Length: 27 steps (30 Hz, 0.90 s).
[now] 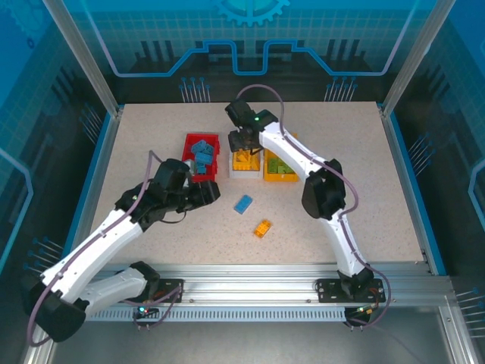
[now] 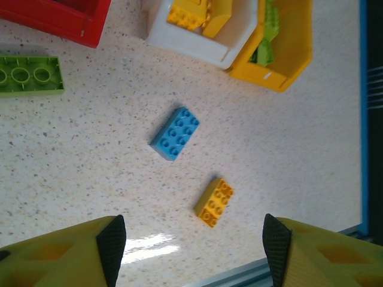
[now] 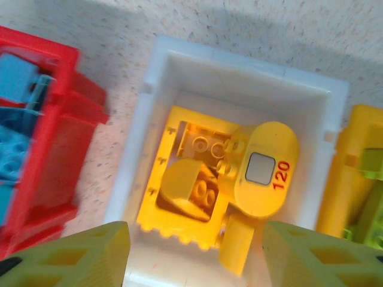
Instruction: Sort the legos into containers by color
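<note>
Tabletop [image 1: 364, 212] | blue lego [image 1: 243, 204], orange lego [image 1: 262, 228] | green lego [image 2: 30, 74] seemingly beside red bin [image 2: 66, 21]

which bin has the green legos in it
The orange-yellow bin, at the right end of the row; the red bin holds blue bricks and the white bin yellow pieces.

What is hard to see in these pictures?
Left wrist: green brick cut off by the left edge, red bin by the top edge.
Right wrist: blue bricks blurred, yellow bin cut by the right edge.
Top external: right gripper covers part of the white bin.
</note>
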Tool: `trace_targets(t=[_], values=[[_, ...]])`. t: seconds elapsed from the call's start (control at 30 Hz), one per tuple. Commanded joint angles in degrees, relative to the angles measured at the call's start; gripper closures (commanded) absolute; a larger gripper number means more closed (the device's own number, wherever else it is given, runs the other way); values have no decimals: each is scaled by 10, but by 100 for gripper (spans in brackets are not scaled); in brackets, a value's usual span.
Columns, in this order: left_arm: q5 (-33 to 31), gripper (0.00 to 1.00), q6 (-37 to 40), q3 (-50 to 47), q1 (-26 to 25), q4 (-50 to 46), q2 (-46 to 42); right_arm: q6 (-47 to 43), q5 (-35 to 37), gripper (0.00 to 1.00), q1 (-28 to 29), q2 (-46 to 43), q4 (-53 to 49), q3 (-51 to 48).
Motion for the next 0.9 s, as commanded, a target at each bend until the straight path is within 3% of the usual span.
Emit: trace_targets(t=[0.0,0.27,0.4,0.53,0.7,0.87], values=[[13,34,70,28,-5,-10,61,-8,37,40,34,-156,52,-88],[23,33,191,94,-37,20,234,76,47,38,79,-515,199,-527],[-39,31,241,159,-76,-6,337,122,7,32,88,-666,206,-661],[-110,29,251,203,-91,-25,425,159,-26,25,89,-765,174,-730],[-114,27,265,234,-94,-24,490,202,-46,21,98,-853,151,-782],[-100,31,269,237,-95,-14,524,209,-37,21,101,-869,141,-785]])
